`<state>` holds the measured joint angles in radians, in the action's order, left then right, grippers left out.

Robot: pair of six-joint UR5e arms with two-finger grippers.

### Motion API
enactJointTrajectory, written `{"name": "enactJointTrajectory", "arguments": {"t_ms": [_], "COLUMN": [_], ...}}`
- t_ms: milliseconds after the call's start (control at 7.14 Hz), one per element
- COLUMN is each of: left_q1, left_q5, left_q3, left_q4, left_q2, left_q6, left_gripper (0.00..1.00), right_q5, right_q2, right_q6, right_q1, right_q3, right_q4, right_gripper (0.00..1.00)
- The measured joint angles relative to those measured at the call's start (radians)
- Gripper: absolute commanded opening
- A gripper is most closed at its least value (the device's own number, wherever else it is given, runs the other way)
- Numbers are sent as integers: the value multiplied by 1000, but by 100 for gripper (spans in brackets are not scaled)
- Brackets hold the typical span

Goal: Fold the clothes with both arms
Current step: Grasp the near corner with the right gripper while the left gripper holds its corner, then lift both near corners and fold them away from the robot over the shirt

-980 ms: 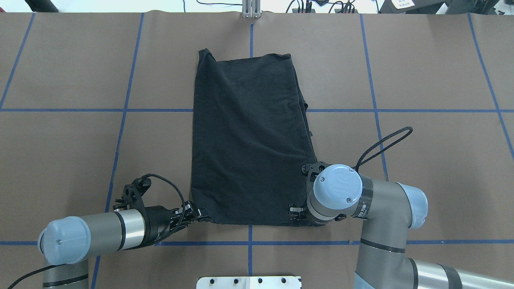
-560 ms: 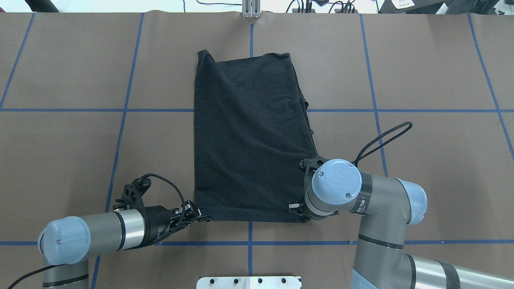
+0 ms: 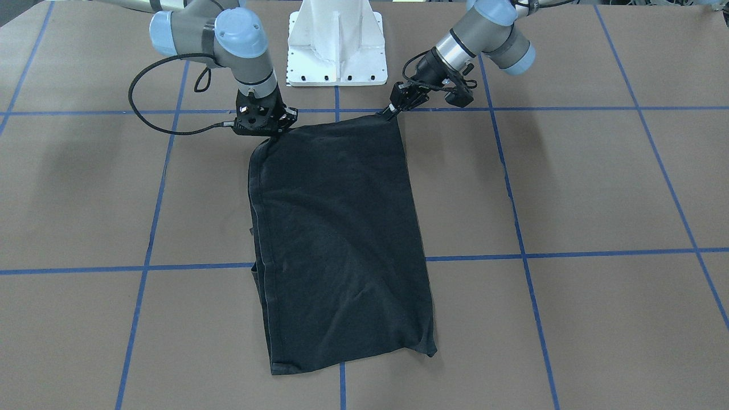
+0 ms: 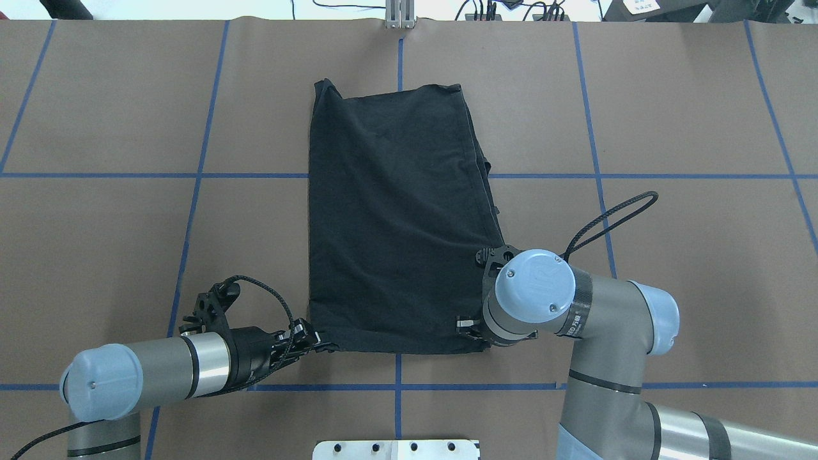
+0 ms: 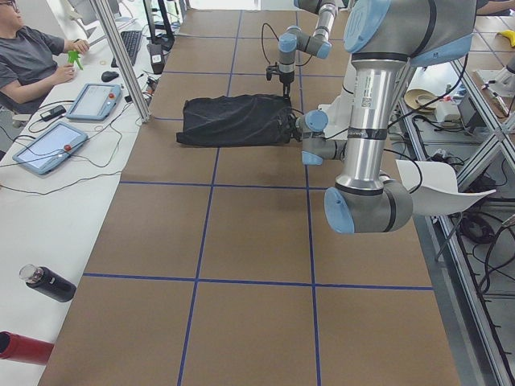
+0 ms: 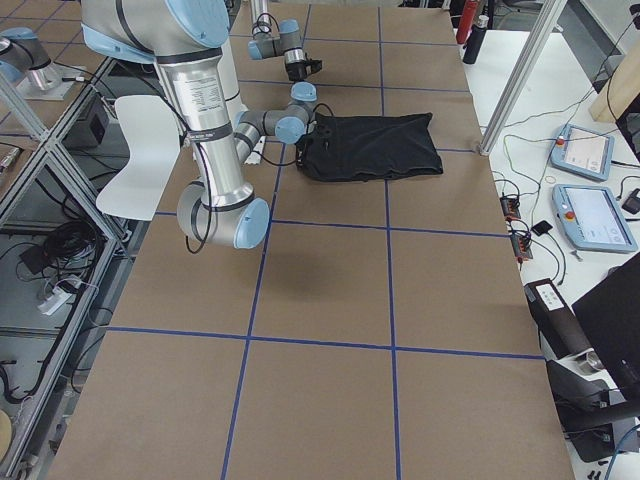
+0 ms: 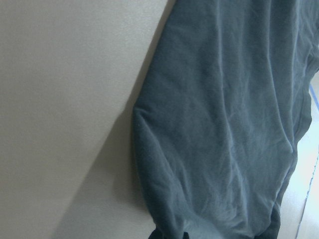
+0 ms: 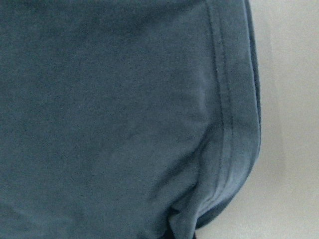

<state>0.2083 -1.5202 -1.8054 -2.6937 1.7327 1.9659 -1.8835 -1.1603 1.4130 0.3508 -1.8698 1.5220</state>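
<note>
Lying before the white base (image 3: 336, 45), the black shirt (image 4: 396, 217) is already folded into a long strip. The left gripper (image 3: 390, 112) and right gripper (image 3: 269, 131) each pinch a corner nearest the base. Folding it in half seems left.

A brown surface (image 4: 703, 96) carried blue tape lines (image 4: 96, 175). A white pedestal (image 3: 336, 34) stood on it; an operator (image 5: 32, 52) sat near a tablet (image 5: 92, 100).

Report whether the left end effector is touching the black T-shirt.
Touching. The front-facing view shows the left end effector pinching a corner of the T-shirt, with no gap.
</note>
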Motion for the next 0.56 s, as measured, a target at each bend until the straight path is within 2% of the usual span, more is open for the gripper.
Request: {"name": "enactJointTrajectory", "arguments": {"t_ms": [560], "left_q1": [-19], "left_q5": [-5], "left_q3": [-48], "left_q4": [1], "left_q2": [-19], "left_q6": [1], "left_gripper": [0], "right_q5": [-79], "right_q2": [-114], "right_q6": [1], "right_q1": [-31], "right_q3": [-138], "right_q4": [0], "right_gripper": [0]}}
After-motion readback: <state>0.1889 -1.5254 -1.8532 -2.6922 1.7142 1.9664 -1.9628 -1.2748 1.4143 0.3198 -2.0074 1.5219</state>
